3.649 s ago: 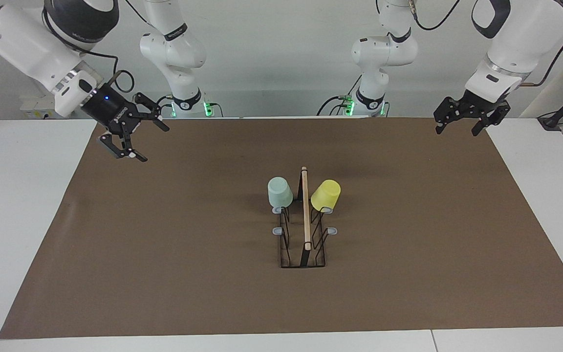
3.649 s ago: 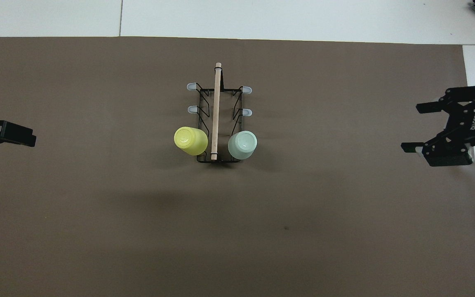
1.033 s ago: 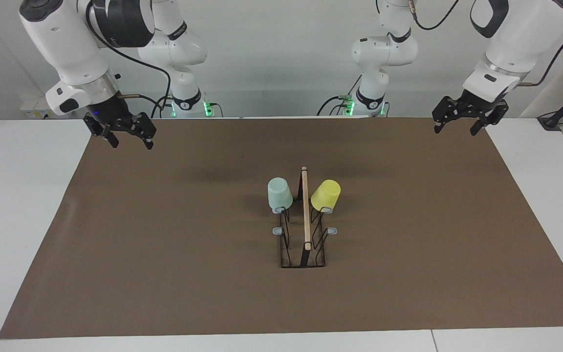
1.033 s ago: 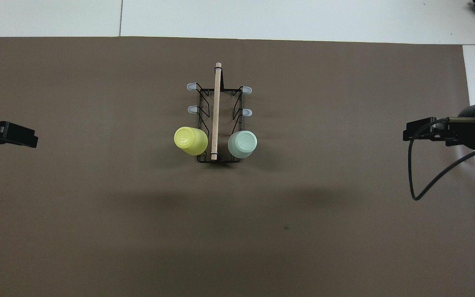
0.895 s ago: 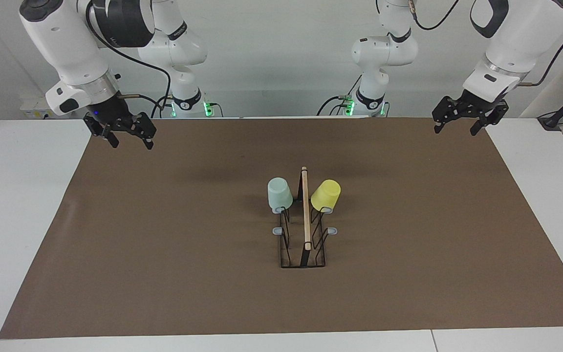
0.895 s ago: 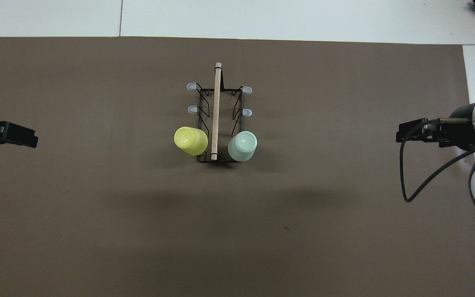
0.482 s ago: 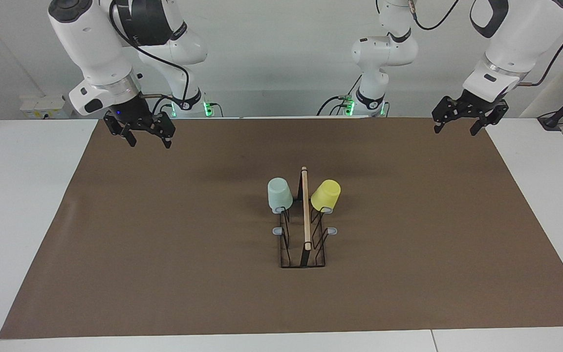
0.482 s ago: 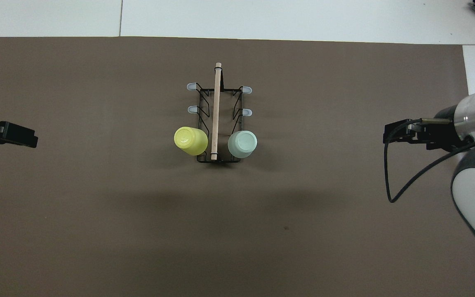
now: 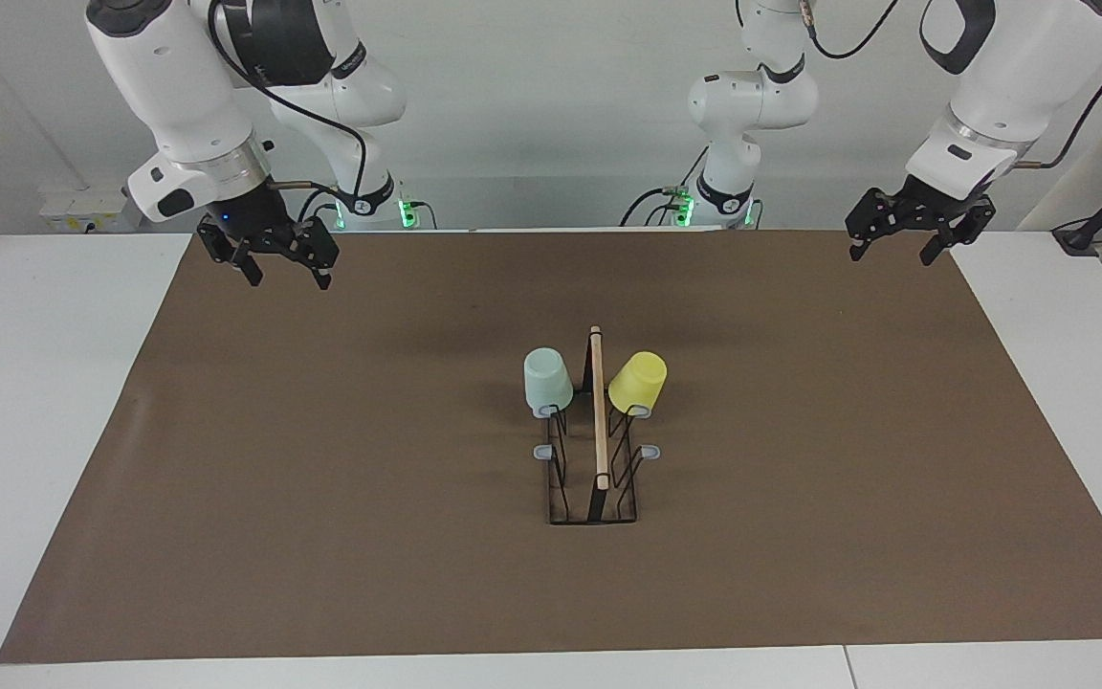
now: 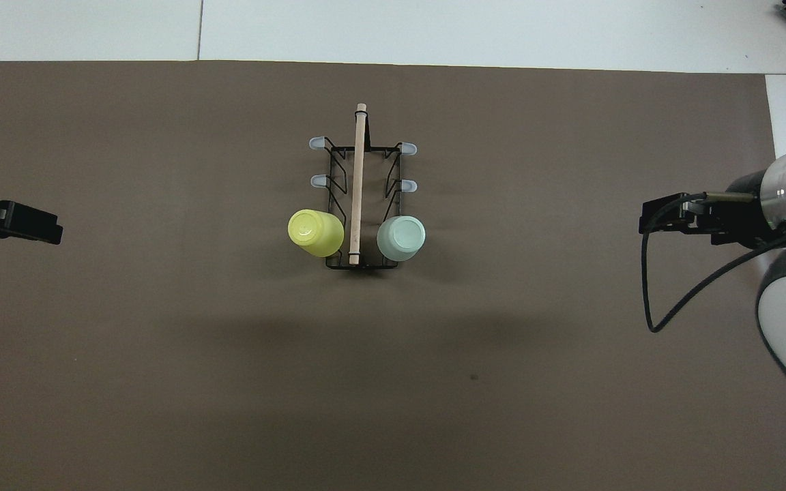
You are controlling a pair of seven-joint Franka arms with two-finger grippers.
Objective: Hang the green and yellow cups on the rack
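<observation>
Facing view, swept from the right arm's end across to the left arm's

Right gripper (image 9: 285, 276) — raised over the brown mat (image 9: 321, 478) at about 10 o'clock from the rack, near the mat's robot-end corner; fingers apart, pointing down, nothing between them. Its cable loops down beside the wrist in the overhead view

Rack (image 9: 594, 469) — black wire, standing mid-mat. Long axis runs straight toward and away from the robots, 12 to 6 o'clock; wooden rod handle (image 9: 598, 407) lies along that same line on top. Grey-tipped pegs stick out sideways toward each arm's end

Mint green cup (image 9: 547, 380) — inverted on the peg at the rack's robot end, on the side toward the right arm; base up, nearly upright, mouth down over the peg

Yellow cup (image 9: 637, 382) — inverted on the matching peg on the side toward the left arm; base up but tilted, base leaning away from the handle toward roughly 2 o'clock. The handle runs between the two cups

Left gripper (image 9: 900, 254) — raised over the mat's robot-end corner at about 2 o'clock from the rack, waiting; fingers spread, holding nothing

Surface: brown mat over a white table (image 9: 34, 383), table showing at both ends and along the edge farthest from the robots. Room: pale wall (image 9: 532, 96) at the robots' backs, green lights at both arm bases
</observation>
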